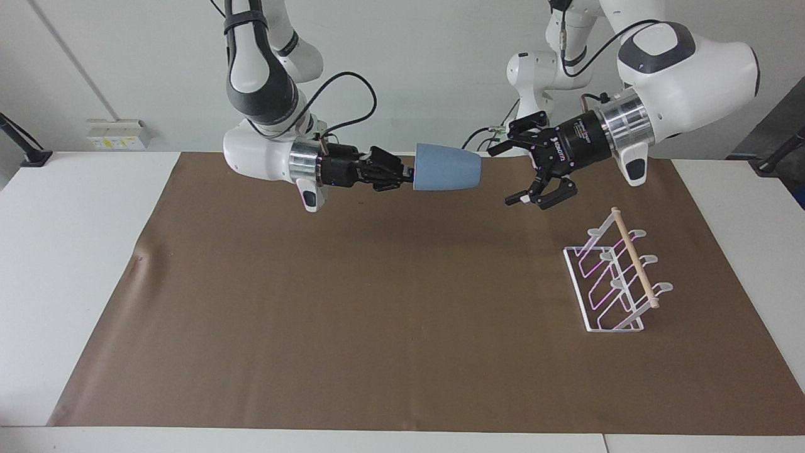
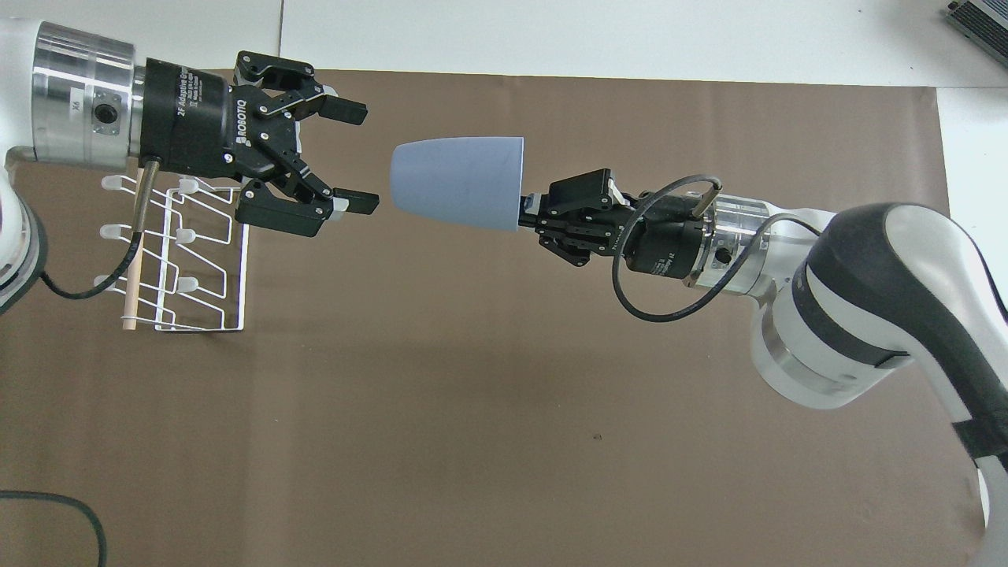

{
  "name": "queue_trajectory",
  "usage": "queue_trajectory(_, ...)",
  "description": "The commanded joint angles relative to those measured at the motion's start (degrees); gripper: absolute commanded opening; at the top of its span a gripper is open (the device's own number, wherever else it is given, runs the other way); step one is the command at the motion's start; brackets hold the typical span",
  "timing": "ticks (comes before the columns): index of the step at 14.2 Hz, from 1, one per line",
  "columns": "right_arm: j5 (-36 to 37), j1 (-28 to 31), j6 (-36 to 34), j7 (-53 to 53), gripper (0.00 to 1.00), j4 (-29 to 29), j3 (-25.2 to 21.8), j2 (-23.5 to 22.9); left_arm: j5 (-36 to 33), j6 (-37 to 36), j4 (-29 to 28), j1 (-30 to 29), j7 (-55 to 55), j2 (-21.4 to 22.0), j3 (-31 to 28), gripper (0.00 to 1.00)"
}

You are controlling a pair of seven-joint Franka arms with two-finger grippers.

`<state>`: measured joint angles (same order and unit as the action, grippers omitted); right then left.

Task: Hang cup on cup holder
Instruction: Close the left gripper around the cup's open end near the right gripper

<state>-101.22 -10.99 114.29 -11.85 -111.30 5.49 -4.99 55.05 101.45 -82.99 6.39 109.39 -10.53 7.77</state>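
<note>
The light-blue cup [image 1: 448, 167] [image 2: 457, 183] lies on its side in the air over the mat's half farther from the robots. My right gripper [image 1: 409, 175] [image 2: 529, 214] is shut on its wide rim. The cup's narrower base points at my left gripper [image 1: 505, 175] [image 2: 364, 157], which hangs open a short gap from the base without touching it. The white wire cup holder [image 1: 613, 280] [image 2: 185, 260], with its wooden dowel on top, stands on the mat toward the left arm's end of the table, nearer the robots than the left gripper's place over the mat.
A brown mat [image 1: 377, 302] [image 2: 472, 409] covers most of the white table [image 1: 63, 251]. A black cable [image 2: 87, 283] hangs from the left wrist over the cup holder. Another cable loops at the right wrist [image 2: 669, 260].
</note>
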Motion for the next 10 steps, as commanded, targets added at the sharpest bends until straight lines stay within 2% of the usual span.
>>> queue_trajectory(1, -1.9, -0.4, 2.0, 0.1, 0.00, -1.4, 0.0, 1.6, 0.4, 0.4, -3.1, 1.7, 2.1, 2.4, -0.5, 1.00)
queue_trajectory(5, -1.9, -0.4, 2.0, 0.0, 0.00, -1.4, 0.0, 1.6, 0.2, -0.2, -3.3, 2.1, 2.2, 3.3, -0.5, 1.00)
queue_trajectory(10, -1.9, -0.4, 2.0, 0.0, 0.00, -1.4, 0.0, 1.6, -3.1, 1.2, -4.4, 6.0, 1.4, 4.2, -0.6, 1.00)
